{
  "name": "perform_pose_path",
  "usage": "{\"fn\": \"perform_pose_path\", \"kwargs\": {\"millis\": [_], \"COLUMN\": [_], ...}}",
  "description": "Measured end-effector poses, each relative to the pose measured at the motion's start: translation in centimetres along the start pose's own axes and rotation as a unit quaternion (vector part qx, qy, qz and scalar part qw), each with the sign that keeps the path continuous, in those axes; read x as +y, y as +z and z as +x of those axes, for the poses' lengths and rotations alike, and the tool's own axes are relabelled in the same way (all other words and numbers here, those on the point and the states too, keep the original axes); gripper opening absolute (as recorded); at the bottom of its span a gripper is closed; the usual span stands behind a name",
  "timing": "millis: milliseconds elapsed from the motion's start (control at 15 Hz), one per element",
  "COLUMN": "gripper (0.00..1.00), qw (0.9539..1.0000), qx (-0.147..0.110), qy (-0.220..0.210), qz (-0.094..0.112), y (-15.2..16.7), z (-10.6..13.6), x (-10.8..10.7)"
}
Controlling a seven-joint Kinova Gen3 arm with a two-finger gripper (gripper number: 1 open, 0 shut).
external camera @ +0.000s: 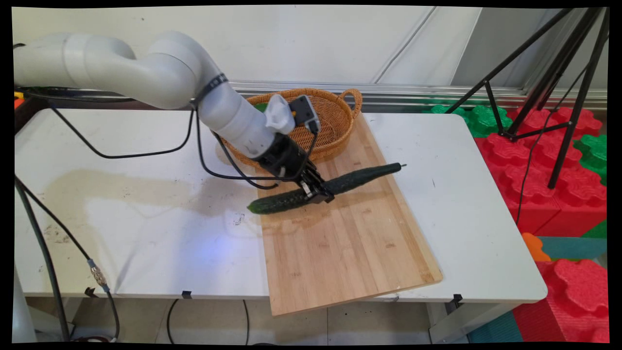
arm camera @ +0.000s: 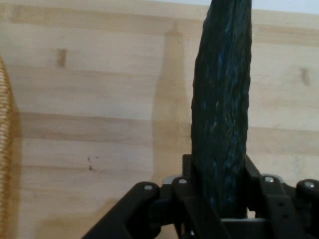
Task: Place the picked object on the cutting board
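Now the white table (external camera: 146, 194) is standing before a pale wall, with red and green foam blocks (external camera: 549, 160) and a black tripod (external camera: 554, 73) at the right side. A wooden cutting board (external camera: 340, 253) is lying on the table, its near end hanging over the table's front edge; a wicker basket (external camera: 335, 121) is sitting on its far end. The gripper (external camera: 318, 193) (arm camera: 219, 214) is clamping a long, dark green, bumpy cucumber (external camera: 350, 182) (arm camera: 222, 114) near its middle, over the board.
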Motion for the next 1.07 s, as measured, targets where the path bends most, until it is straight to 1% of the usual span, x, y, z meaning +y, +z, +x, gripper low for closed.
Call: {"fn": "perform_pose_path", "kwargs": {"millis": [200,667,733,1067], "gripper": [0.00,0.00,1.00,1.00], "qw": [0.9999,0.9995,0.9995,0.9993], "qx": [-0.007,-0.021,-0.022,-0.024], "qy": [-0.010,-0.023,-0.024,-0.027], "qz": [0.002,0.004,0.005,0.009], "y": [2.0,4.9,5.1,6.1], "z": [0.3,0.5,0.5,0.7], "x": [0.0,-0.1,-0.1,-0.4]}}
